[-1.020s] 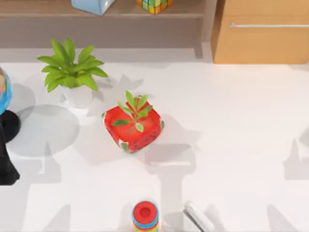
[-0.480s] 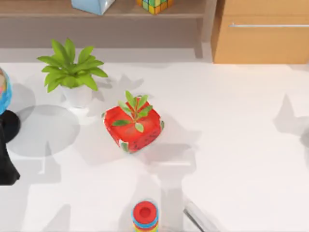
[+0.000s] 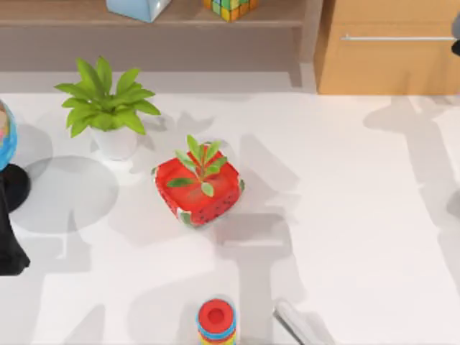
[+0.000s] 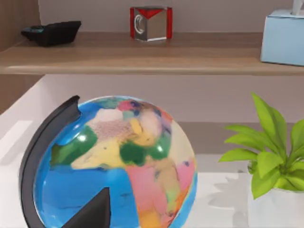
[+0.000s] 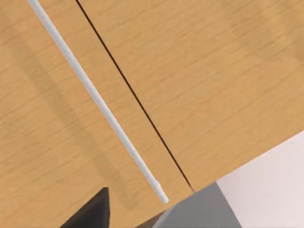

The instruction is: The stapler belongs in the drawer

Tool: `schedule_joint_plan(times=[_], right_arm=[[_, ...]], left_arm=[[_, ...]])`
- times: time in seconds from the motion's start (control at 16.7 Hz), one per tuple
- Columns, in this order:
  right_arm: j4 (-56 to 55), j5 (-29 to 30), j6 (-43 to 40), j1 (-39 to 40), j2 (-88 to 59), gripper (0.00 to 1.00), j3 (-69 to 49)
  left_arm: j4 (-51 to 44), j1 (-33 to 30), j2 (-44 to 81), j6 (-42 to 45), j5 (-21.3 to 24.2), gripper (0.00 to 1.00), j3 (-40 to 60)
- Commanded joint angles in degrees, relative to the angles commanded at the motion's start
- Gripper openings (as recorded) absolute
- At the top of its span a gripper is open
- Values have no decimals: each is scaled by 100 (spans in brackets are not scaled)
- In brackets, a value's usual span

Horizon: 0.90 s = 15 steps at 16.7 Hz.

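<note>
The stapler (image 3: 293, 318), slim and pale grey, lies at the table's front edge just right of the ring stack. The drawer (image 3: 388, 61) is the tan wooden front at the back right, closed, with a thin silver bar handle (image 3: 399, 37). My right gripper (image 3: 456, 36) pokes in at the top view's right edge, level with that handle. The right wrist view looks close onto the drawer front (image 5: 199, 71) and its handle (image 5: 95, 99). My left arm (image 3: 10, 251) stays parked at the left edge beside the globe.
A red pot with a sprig (image 3: 198, 185) stands mid-table and a white-potted plant (image 3: 108, 108) back left. The globe (image 4: 118, 161) sits far left, the ring stack (image 3: 216, 322) at the front. A long brown shelf (image 3: 144, 18) carries a tissue box and a colour cube.
The right arm's shadow has swept from the right-hand table area up toward the drawer, and the right gripper has come into the top view by the handle. The stapler and left arm have not moved.
</note>
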<state>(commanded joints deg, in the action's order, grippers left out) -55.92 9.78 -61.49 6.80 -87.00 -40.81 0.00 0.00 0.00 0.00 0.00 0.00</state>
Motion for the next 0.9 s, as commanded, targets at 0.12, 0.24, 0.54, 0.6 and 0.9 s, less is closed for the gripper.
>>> schedule_joint_plan(times=[0.12, 0.24, 0.54, 0.6, 0.9], right_arm=[[-536, 60, -740, 105, -1152, 100, -376], [-985, 113, -1405, 192, -2175, 100, -698], [-1663, 216, -2570, 316, -3822, 100, -1236], [-1721, 228, -2685, 325, -3967, 100, -1288], [-1764, 238, -2777, 332, -4080, 100, -1330]], left_arm=[[0, 0, 0, 0, 0, 100, 0], [0, 0, 0, 0, 0, 100, 0], [0, 0, 0, 0, 0, 100, 0], [0, 0, 0, 0, 0, 100, 0], [0, 0, 0, 0, 0, 100, 0]])
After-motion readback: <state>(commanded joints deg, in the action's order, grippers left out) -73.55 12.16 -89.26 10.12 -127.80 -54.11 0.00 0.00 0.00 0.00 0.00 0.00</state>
